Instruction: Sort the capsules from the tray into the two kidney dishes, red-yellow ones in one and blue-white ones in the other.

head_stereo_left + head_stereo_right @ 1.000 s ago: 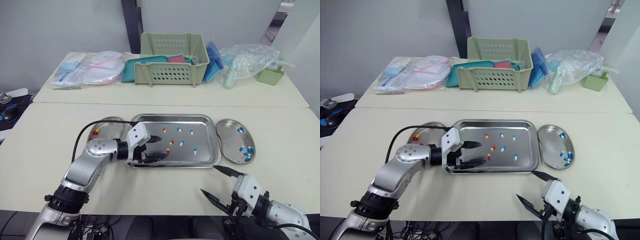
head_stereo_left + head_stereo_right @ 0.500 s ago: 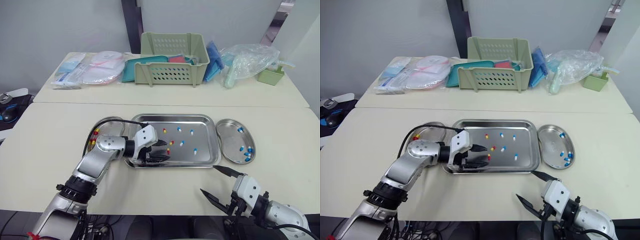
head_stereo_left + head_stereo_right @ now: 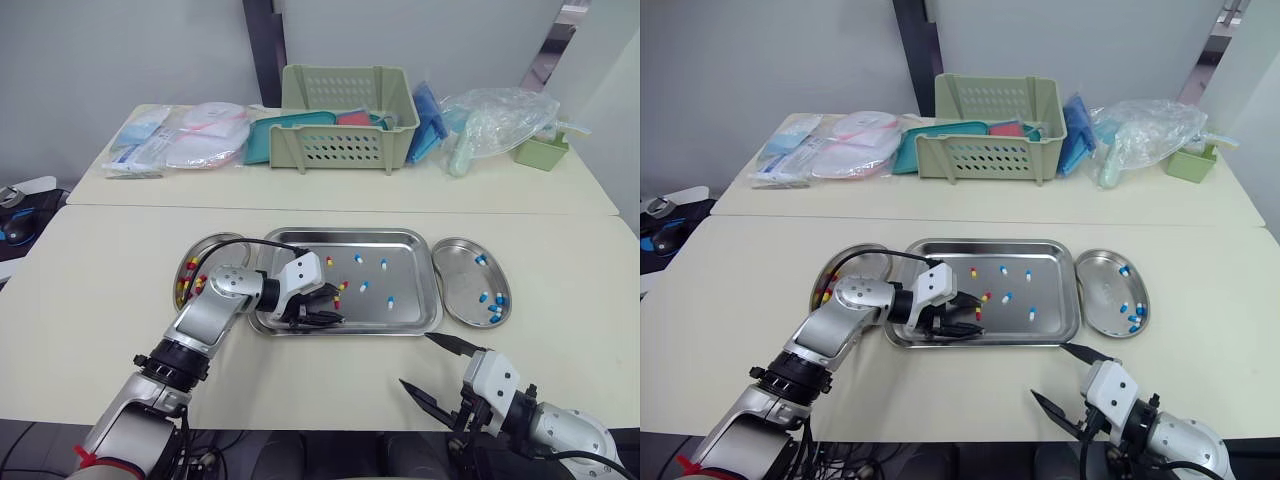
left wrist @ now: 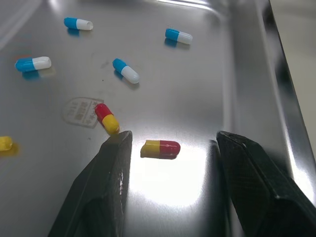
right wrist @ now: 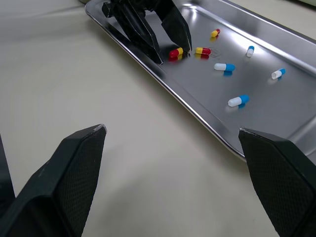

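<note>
Bright, even overhead light is falling across the table (image 3: pixel 80 300); shadows are lying short and soft. In the left wrist view the tray (image 4: pixel 237 74) is throwing white glare just beside the red-yellow capsule (image 4: pixel 160 148) and is mirroring the blue-white capsules (image 4: pixel 126 70). The left fingers (image 4: pixel 103 187) are casting dark reflections on the metal. Both eye views are reading sharp to the edges.

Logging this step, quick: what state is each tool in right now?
Left tool: open, straddling a red-yellow capsule on the shiny steel tray, not gripping it.
Right tool: open, empty, over the cream table.
</note>
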{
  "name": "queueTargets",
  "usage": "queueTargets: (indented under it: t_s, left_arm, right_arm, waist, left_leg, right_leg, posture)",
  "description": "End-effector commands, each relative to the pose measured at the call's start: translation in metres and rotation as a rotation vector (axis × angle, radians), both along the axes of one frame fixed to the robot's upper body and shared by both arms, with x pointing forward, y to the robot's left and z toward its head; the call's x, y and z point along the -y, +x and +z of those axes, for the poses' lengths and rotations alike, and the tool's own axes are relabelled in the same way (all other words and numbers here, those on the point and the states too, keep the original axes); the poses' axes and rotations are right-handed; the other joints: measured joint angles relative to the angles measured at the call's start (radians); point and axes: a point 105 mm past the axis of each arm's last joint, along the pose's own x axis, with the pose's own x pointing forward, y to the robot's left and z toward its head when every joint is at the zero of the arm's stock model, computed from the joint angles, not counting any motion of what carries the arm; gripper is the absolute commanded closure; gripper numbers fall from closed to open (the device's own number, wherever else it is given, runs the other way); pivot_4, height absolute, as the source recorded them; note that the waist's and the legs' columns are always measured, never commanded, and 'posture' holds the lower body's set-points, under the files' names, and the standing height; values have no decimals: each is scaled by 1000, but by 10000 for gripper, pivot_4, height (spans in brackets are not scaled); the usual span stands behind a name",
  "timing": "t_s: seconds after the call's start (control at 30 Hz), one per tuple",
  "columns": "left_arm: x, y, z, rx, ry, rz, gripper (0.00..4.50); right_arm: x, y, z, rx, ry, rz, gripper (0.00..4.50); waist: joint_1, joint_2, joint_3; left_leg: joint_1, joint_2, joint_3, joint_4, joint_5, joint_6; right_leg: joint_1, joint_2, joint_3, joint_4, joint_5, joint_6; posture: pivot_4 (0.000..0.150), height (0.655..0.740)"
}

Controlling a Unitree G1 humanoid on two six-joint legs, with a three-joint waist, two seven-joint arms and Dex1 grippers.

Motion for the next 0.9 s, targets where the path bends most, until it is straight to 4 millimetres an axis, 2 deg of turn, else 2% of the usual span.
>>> queueTargets:
  t_s: [0.03,0.07,0.17,0.37,0.43,0.53,0.63,0.8,0.9]
  left_arm:
    - [6,0,-2,14,10,-24,17175]
    - [6,0,-4,11,14,-24,17175]
    - [6,1,-9,10,26,-20,22673]
    - [5,0,-14,5,43,-19,41314]
    - [4,0,-14,7,40,-19,43741]
    - [5,-1,-5,18,3,-15,44586]
    - [0,-3,12,46,-42,-1,44586]
    - [-14,-19,53,76,-141,32,44586]
    - [-35,-26,80,74,-207,127,44586]
  right_arm:
    - [-5,-1,14,41,22,14,0]
    - [-6,-1,15,41,23,14,0]
    - [-6,-2,16,40,23,12,0]
    - [-6,-1,17,38,22,9,0]
    - [-6,-1,18,39,21,10,0]
    - [-7,0,19,43,22,15,0]
    - [-8,3,21,52,21,28,0]
    - [-10,7,23,59,24,46,0]
    - [-12,8,23,57,27,67,0]
  waist:
    - [1,0,0]
    - [1,0,0]
    - [1,0,0]
    - [1,1,-1]
    - [1,1,-1]
    - [0,2,-2]
    - [-3,2,-2]
    - [-2,2,-2]
    - [-1,2,-2]
  left_leg:
    - [0,0,0,0,0,0]
    - [0,0,0,0,0,0]
    - [0,0,0,0,0,0]
    - [0,0,0,0,0,0]
    - [0,0,0,0,0,0]
    - [0,0,0,0,0,0]
    - [0,0,0,0,0,0]
    - [0,0,0,0,0,0]
    - [-1,0,-1,0,0,0]
  right_leg:
    - [0,0,0,0,0,0]
    - [0,0,0,0,0,0]
    - [0,0,0,0,0,0]
    - [0,0,0,0,0,0]
    - [0,0,0,0,0,0]
    - [0,0,0,0,0,0]
    - [0,0,0,0,0,0]
    - [0,0,0,0,0,0]
    - [0,0,0,0,0,0]
  posture:
    - [1500,7400]
    - [1500,7400]
    - [1500,7400]
    - [1500,7400]
    - [1500,7400]
    - [1500,7400]
    - [1500,7400]
    - [1500,7400]
    - [1500,7400]
